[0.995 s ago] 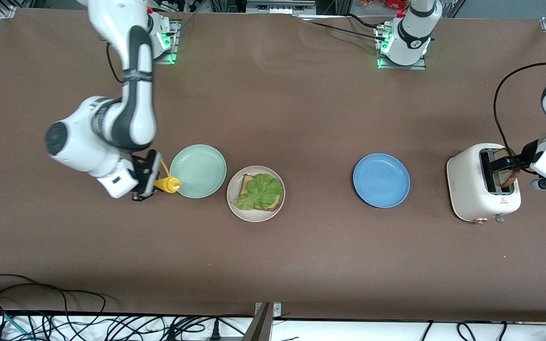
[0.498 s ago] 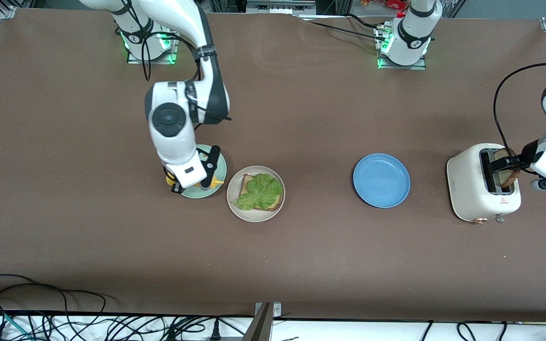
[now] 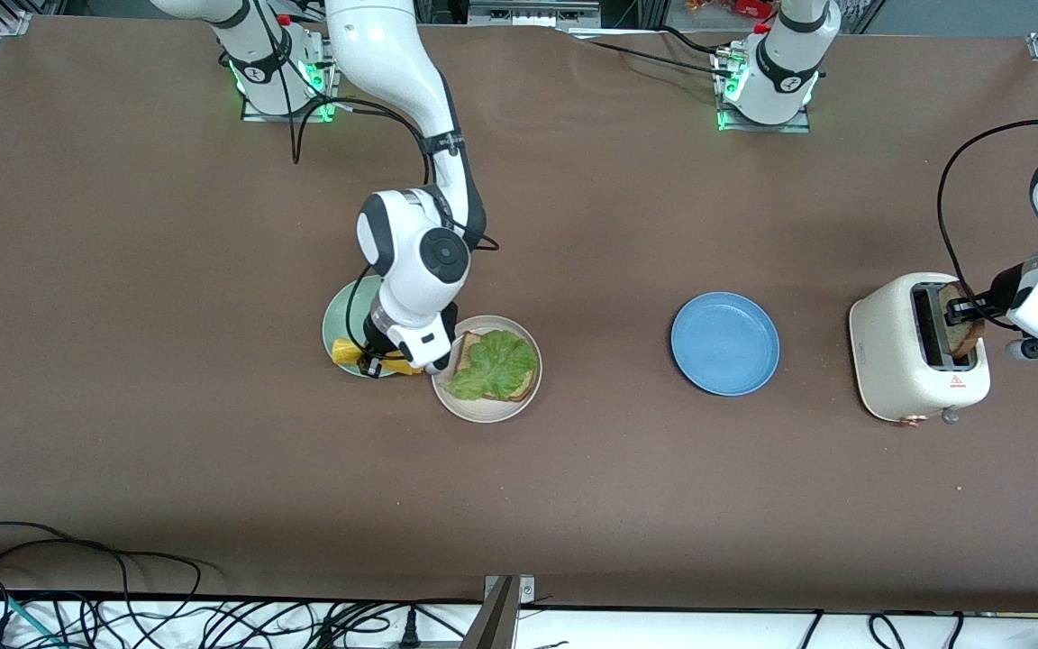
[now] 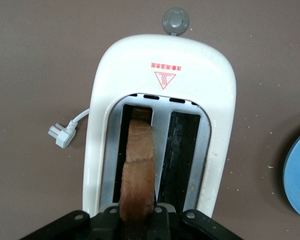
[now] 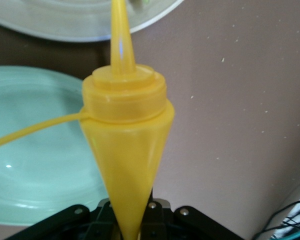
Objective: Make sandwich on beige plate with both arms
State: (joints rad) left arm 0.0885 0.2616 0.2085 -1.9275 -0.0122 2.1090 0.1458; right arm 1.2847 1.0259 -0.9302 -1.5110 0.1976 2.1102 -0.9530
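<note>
Right tool (image 3: 381, 362) clamped on a yellow squeeze bottle (image 3: 348, 352), hanging over the edge of the mint green plate (image 3: 339, 317) right beside the beige plate (image 3: 484, 407). Nozzle (image 5: 120, 35) aimed at the beige plate's rim in the right wrist view, not over the food yet. Tethered cap strap (image 5: 35, 131) dangling off the collar, so probably uncapped, hard to say for sure.

Left tool (image 3: 965, 311) over at the left arm's end of the table, pinched shut on a bread slice (image 4: 138, 165) standing in one slot of the white toaster (image 3: 888, 356). Slice sitting upright, mostly down in the slot with the crust end in the grip. Other slot looks empty. Toaster plug (image 4: 60, 135) lying loose on the table, not plugged into anything visible.

Progress-wise: roughly halfway, going by the looks of it. Bottom slice (image 3: 465, 350) already on the beige plate, ruffled lettuce leaf (image 3: 494, 363) spread over it and covering most of it. No top slice on there yet. Still left, judging from this: maybe a squirt of sauce on the lettuce, then lifting the toaster slice out, carrying it over the blue plate (image 3: 724, 342) and setting it on the lettuce to close the sandwich. Blue plate bare, sitting between toaster and beige plate.
</note>
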